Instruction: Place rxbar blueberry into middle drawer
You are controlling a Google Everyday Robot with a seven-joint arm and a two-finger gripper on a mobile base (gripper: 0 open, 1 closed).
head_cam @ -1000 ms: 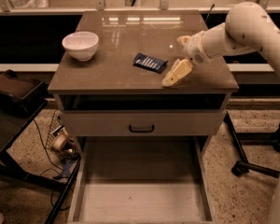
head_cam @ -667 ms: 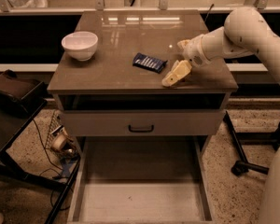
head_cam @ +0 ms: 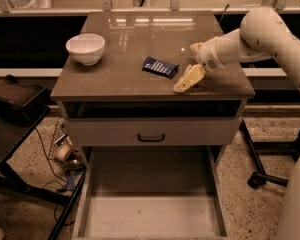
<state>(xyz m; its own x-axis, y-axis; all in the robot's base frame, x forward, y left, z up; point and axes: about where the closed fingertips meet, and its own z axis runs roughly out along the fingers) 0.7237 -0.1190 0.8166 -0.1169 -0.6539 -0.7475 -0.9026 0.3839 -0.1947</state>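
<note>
Wrapper first, Ana: how does the rxbar blueberry (head_cam: 160,67) look?

Dark blue, Ben, with pale stripes across it. It is a small flat rectangle, lying slightly askew on the tabletop (head_cam: 135,31), and far smaller than the white bowl (head_cam: 85,48).

Materials and shapes?

The tabletop is a smooth brown slab, glossy enough to mirror the lights above. The bowl is round and plain white. The gripper (head_cam: 186,66) has two cream-coloured, wedge-shaped fingers on a rounded white arm (head_cam: 255,34). Under the top comes a dark open slot, then a flat grey drawer front (head_cam: 115,132) with a small black handle (head_cam: 151,137). Lowest, the middle drawer (head_cam: 82,209) stands pulled out. It is a wide shallow grey tray with low side walls and a plain pale floor.

And the gripper's fingers?

Spread apart, with nothing between them. One slants down toward the tabletop near its front edge; the other sits higher, toward the back.

Where is the bar from there?

Just beside the gripper, on the side facing the bowl. It is near the lower finger but apart from it, as far as I can see. The bowl sits well beyond the bar on that same side. The drawer lies below and in front of the gripper, well apart. The bar is on the tabletop, not in the drawer.
</note>
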